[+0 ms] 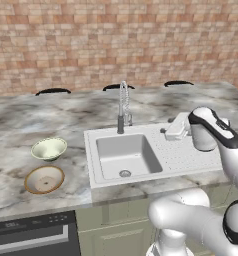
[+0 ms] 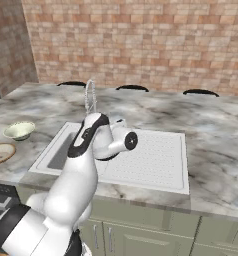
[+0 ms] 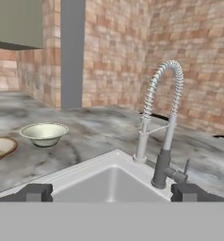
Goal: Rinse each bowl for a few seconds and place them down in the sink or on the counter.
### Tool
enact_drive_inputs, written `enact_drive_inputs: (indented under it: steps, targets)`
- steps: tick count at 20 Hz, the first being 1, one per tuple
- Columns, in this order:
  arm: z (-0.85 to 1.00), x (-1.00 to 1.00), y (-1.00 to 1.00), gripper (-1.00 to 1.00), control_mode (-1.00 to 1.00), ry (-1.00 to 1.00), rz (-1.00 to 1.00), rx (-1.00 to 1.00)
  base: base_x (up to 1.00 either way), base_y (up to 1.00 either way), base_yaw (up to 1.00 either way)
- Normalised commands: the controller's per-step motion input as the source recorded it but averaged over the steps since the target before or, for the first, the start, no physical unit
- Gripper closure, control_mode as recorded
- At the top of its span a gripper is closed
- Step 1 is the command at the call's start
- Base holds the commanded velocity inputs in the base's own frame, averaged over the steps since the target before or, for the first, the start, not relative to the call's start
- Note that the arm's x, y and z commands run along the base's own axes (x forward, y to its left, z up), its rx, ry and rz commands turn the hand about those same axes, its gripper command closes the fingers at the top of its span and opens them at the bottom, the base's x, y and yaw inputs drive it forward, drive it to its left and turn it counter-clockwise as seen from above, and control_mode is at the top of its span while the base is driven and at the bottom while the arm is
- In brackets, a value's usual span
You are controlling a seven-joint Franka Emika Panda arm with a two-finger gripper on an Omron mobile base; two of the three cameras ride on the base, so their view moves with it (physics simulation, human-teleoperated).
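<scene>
Counter [image 1: 21,125]: long grey-and-beige veined marble worktop running in front of a red-brown brick wall [image 1: 116,40]. Three dark curved shapes [image 1: 53,91] show along its far edge, against the wall. Pale green-grey cabinet fronts [image 1: 116,230] sit below the worktop, with a dark appliance panel [image 1: 33,232] at the lower left of the left base view.

Sink [image 1: 188,157]: white rectangular unit set into the counter, square basin on the left with a round drain [image 1: 124,173], dotted draining board on the right. Chrome coil-neck faucet [image 1: 123,107] stands at the back edge of the basin, neck arching forward over it.

Bowls: both on the counter left of the sink, well apart from the arm. Pale green-cream bowl [image 1: 49,148] is the farther one, upright; tan-rimmed shallow bowl [image 1: 44,179] lies just in front of it, nearer the counter edge. The two look close together but do not touch.

Arm: white links rise from below the counter edge and bend over the draining board. Gripper [image 3: 111,192] hangs above the sink, level and pointing left toward the faucet and bowls. Fingers [image 3: 36,192] spread wide apart, nothing between them.
</scene>
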Motion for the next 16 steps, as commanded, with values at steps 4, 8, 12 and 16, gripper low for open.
enact_drive_inputs:
  steps: [4, 8, 12, 16]
  targets:
    - [-0.08, 0.35, 0.07, -1.0, -1.0, -0.03, 0.0, 0.01, 0.0, 0.0, 0.0]
    - [-0.11, 0.35, 0.12, -1.0, -1.0, -0.04, 0.0, 0.0, 0.0, 0.0, 0.0]
    - [-0.12, 0.33, 0.13, -1.0, -1.0, -0.04, 0.0, 0.0, 0.0, 0.0, 0.0]
    - [-0.1, 0.32, 0.08, -1.0, -1.0, -0.05, 0.0, 0.0, 0.0, 0.0, 0.0]
